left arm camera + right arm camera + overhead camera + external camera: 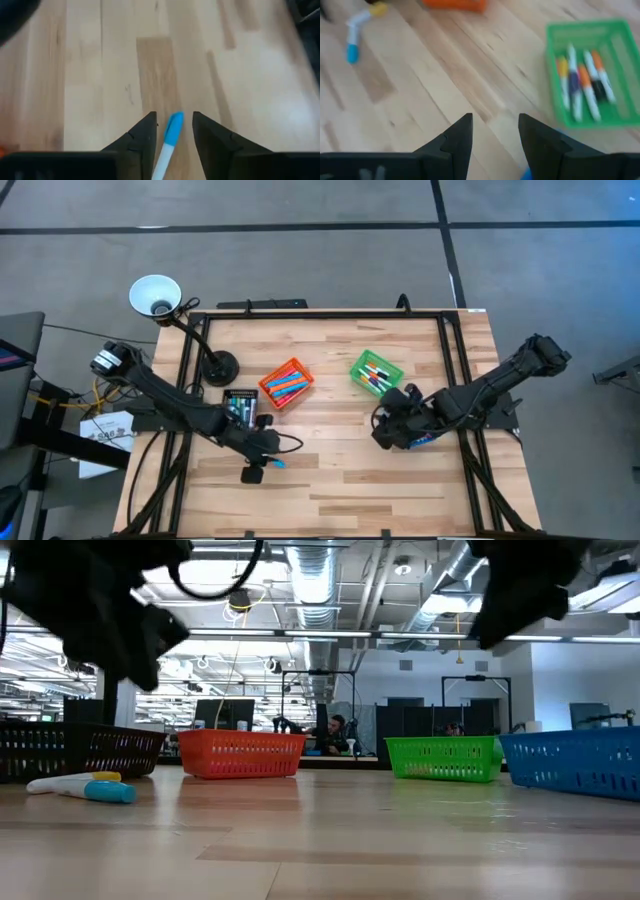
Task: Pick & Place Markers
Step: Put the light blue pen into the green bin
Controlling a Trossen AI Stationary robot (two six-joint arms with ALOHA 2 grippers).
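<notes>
Two white markers lie flat on the wood, side by side: a blue-capped marker (108, 792) (172, 132) (275, 463) and a yellow-capped marker (75, 780) (376, 9). My left gripper (174, 117) (253, 472) hangs open above them, and the blue-capped one shows between its fingers without being touched. More markers lie in the orange bin (287, 383) and the green bin (600, 30) (377, 372). My right gripper (495, 120) (383, 432) is open and holds nothing, raised off the table near the green bin.
A black bin (240, 408) sits beside my left arm. A blue bin (580, 762) lies partly under my right arm. A lamp with a white shade (155, 295) stands at the far left on a round base (218, 367). Bare wood (330, 480) runs along the near side.
</notes>
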